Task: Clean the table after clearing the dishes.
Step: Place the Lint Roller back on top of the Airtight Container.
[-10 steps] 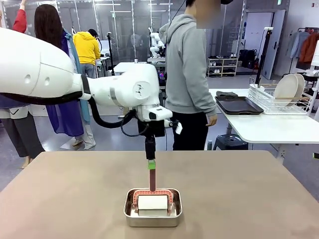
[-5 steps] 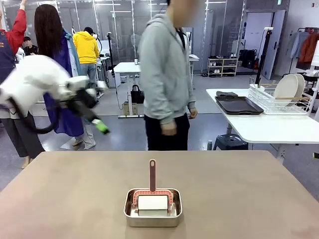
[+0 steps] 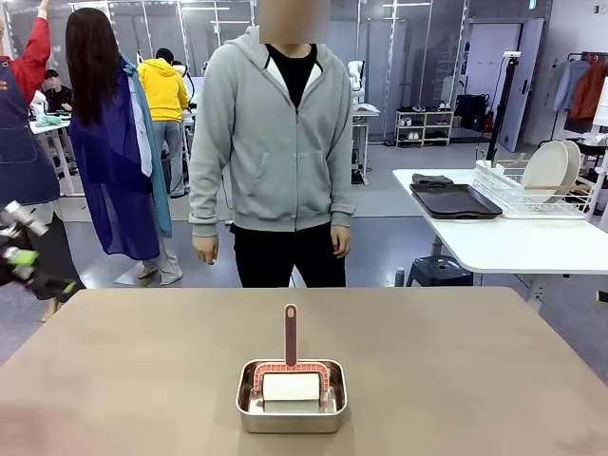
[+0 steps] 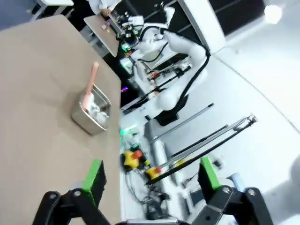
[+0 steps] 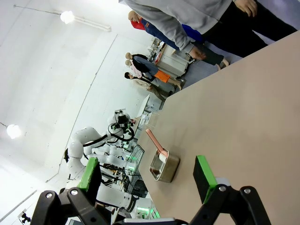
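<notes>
Since my left gripper (image 3: 21,249) pulled away left, fingers spread and empty like my right gripper's (image 5: 147,180), the roller (image 3: 291,372) propped in the steel pan (image 3: 291,399) on the tabletop (image 3: 456,361) could topple if regrasped carelessly.

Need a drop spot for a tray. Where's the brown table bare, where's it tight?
The table is bare left and right of the steel pan, and between the pan and the person's far edge. Tight only at near centre, where the roller's handle stands up from the pan.
</notes>
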